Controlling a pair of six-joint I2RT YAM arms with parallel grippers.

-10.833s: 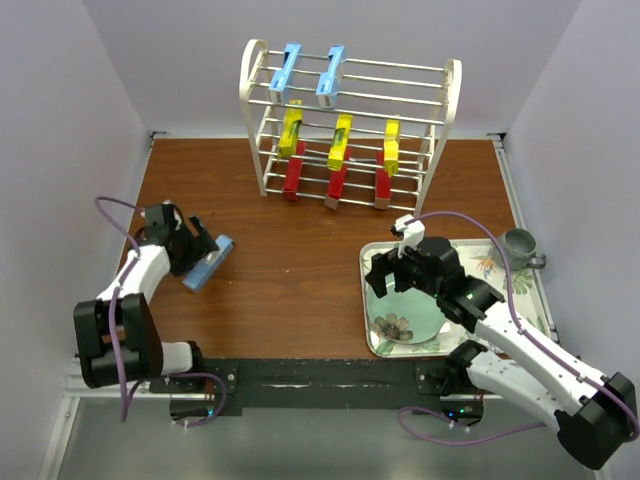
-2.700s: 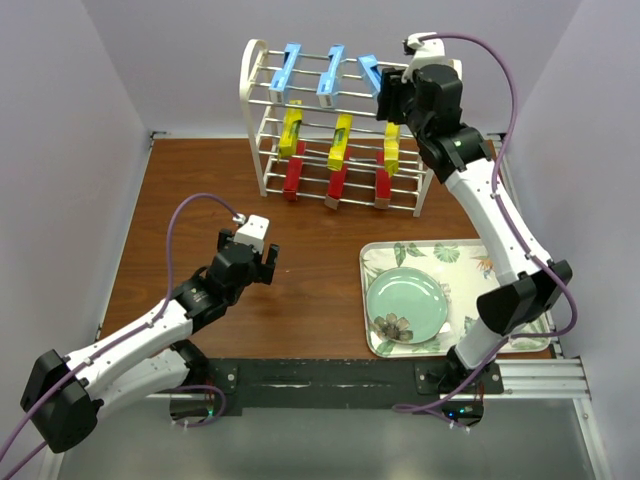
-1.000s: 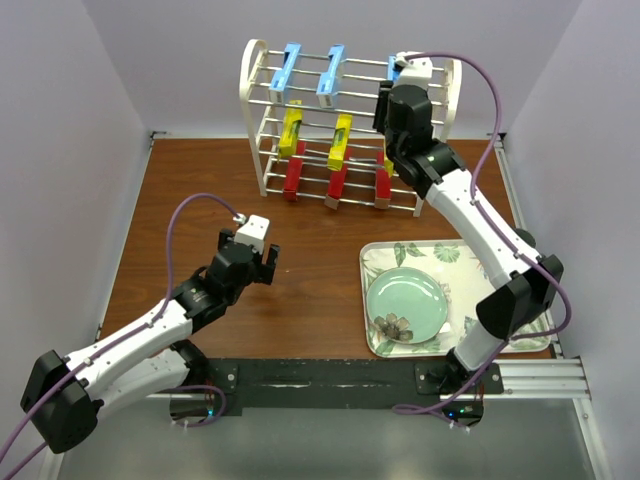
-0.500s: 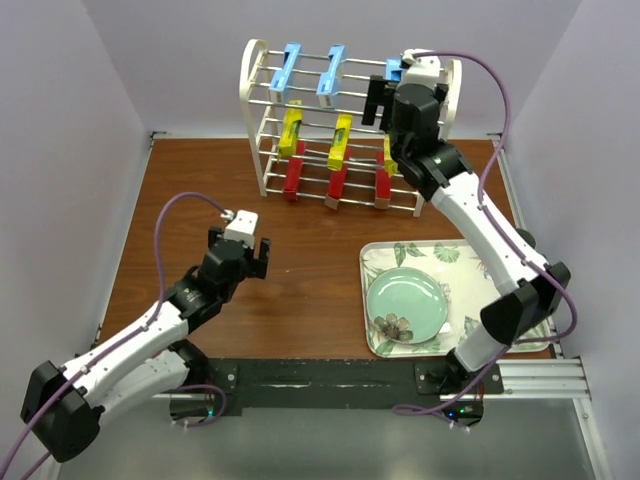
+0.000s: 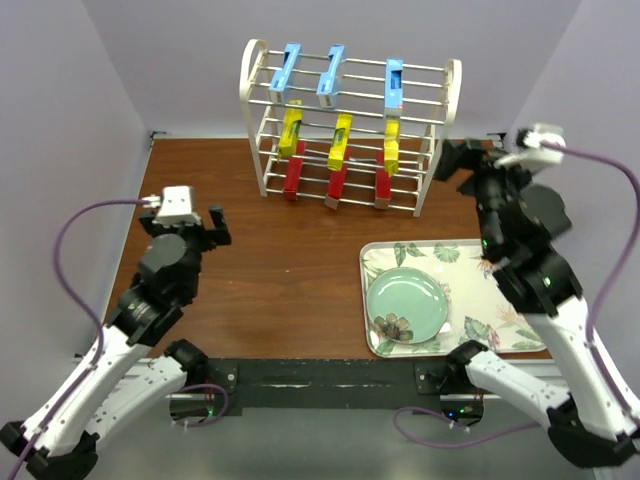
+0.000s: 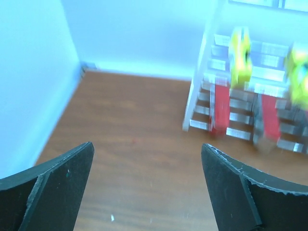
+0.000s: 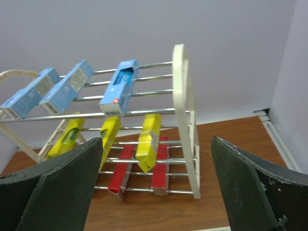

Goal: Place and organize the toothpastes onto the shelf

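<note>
The white wire shelf (image 5: 250, 82) stands at the far middle of the table. Three light blue toothpastes lie on its top tier (image 5: 290, 68) (image 5: 331, 75) (image 5: 394, 84), three yellow ones (image 5: 340, 140) on the middle tier, and three red ones (image 5: 337, 184) on the low tier. My right gripper (image 5: 468, 160) is open and empty, off the shelf's right side. The right wrist view shows the shelf (image 7: 185, 120) and the blue box (image 7: 120, 86) ahead of that gripper (image 7: 156, 192). My left gripper (image 5: 184, 226) is open and empty over the left of the table (image 6: 147, 192).
A floral tray (image 5: 440, 252) holding a green plate (image 5: 407, 303) lies at the near right, partly under my right arm. Walls close in on the left, back and right. Bare brown tabletop (image 5: 290, 250) lies in front of the shelf.
My right gripper let go of the third blue box on the top tier and drew back to the right. My left arm swung left and back.
</note>
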